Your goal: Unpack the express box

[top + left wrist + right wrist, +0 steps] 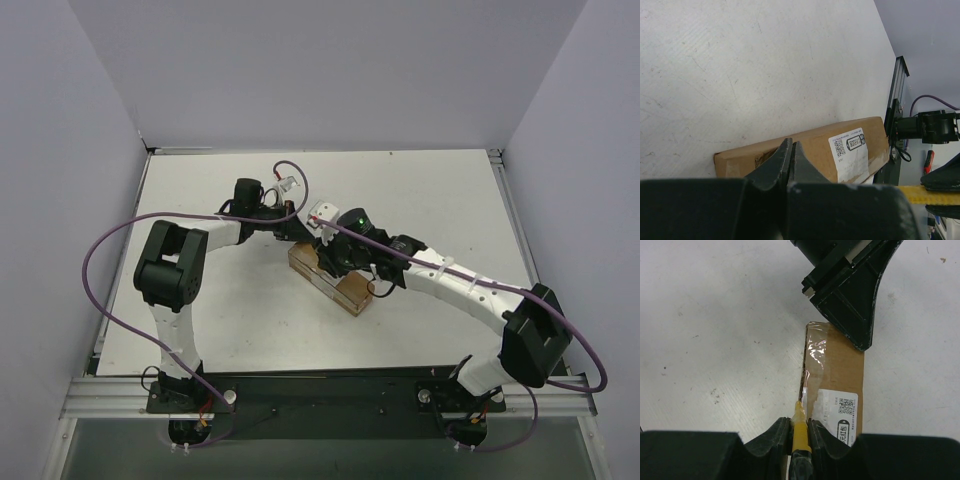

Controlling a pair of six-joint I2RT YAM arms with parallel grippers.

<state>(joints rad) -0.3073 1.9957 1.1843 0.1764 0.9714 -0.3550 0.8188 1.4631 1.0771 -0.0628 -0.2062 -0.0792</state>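
The express box (pixel 840 367), a brown oblong carton with a white label (pixel 841 416) and clear tape across its far end, lies mid-table (pixel 352 293). My right gripper (pixel 800 421) is shut on a yellow-and-black utility knife (pixel 801 434). The knife's blade tip sits in the taped seam along the box's left edge. My left gripper (pixel 790 143) is shut with nothing between its fingers. Its tips rest on the far end of the box top (pixel 810 147), and its fingers (pixel 856 315) show there in the right wrist view. From above, both grippers meet over the box, left (pixel 308 238) and right (pixel 336 262).
The white tabletop (pixel 430 195) is walled by grey panels at the back and both sides. A metal rail (pixel 895 95) runs along the table's edge. Purple cables (pixel 100 290) loop from both arms.
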